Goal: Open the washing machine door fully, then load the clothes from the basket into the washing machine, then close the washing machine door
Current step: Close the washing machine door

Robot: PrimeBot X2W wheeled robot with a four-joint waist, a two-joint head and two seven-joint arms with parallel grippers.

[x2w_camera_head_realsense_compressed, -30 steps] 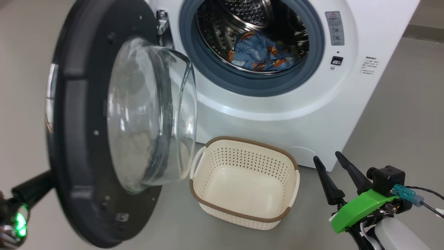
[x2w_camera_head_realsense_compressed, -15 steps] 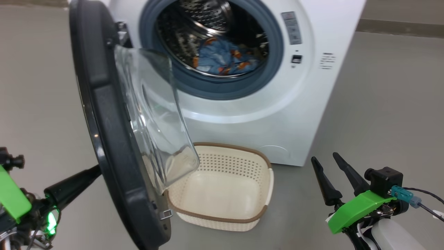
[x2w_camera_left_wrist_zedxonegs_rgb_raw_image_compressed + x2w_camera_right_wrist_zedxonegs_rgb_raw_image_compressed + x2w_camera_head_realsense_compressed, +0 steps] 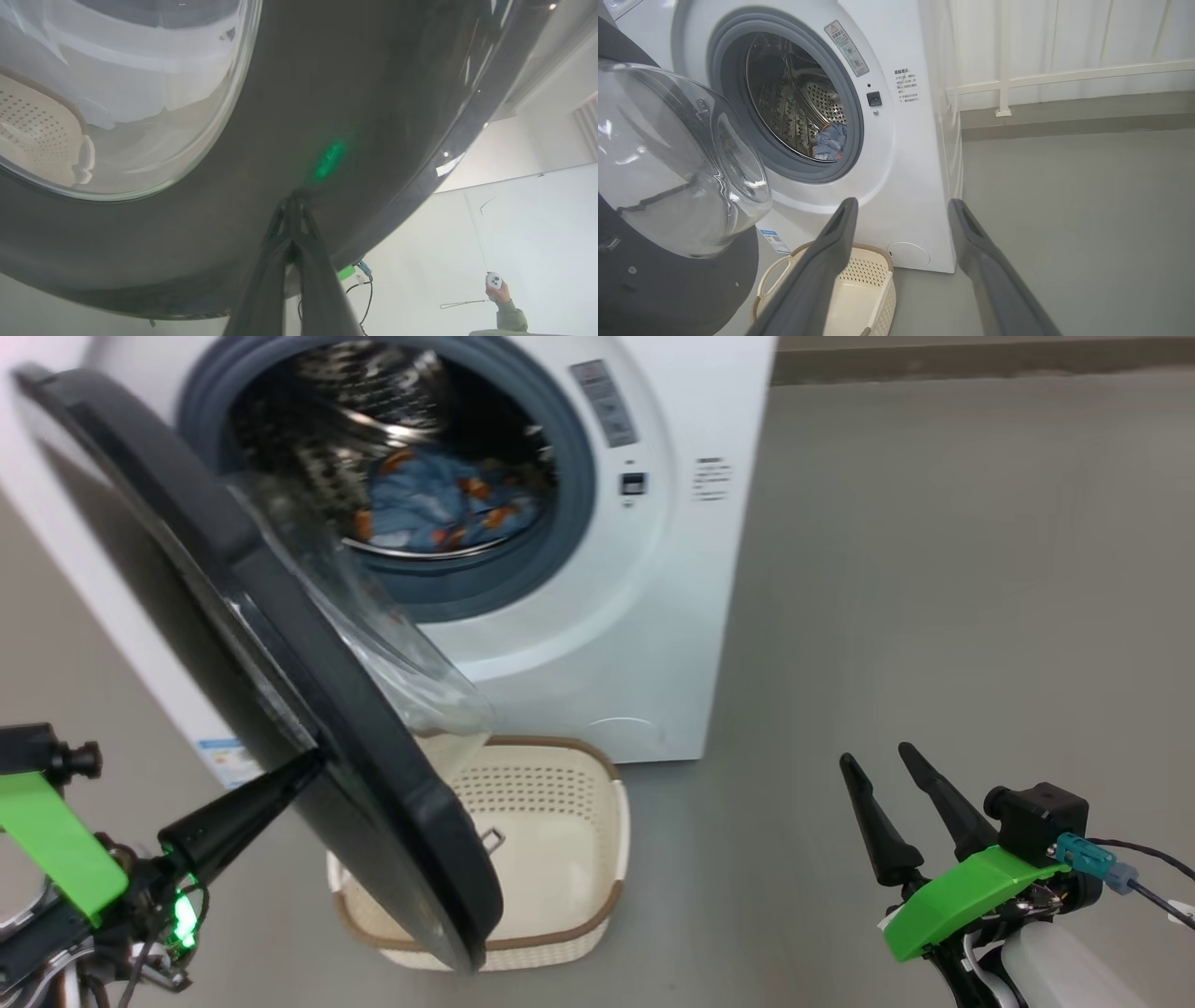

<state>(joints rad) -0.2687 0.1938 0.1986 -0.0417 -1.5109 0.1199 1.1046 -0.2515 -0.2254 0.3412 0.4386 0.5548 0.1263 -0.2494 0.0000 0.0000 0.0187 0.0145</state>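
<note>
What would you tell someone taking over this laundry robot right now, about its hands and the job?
Left hand: shut, holding nothing, tips against the outer face of the washing machine door.
Right hand: open, empty, touching nothing.
Things: the clothes lie inside the washing machine. The basket in front of it is empty. The door stands partway open above the basket.
Done: loading, as far as can be seen.
Left: push the door fully shut.
</note>
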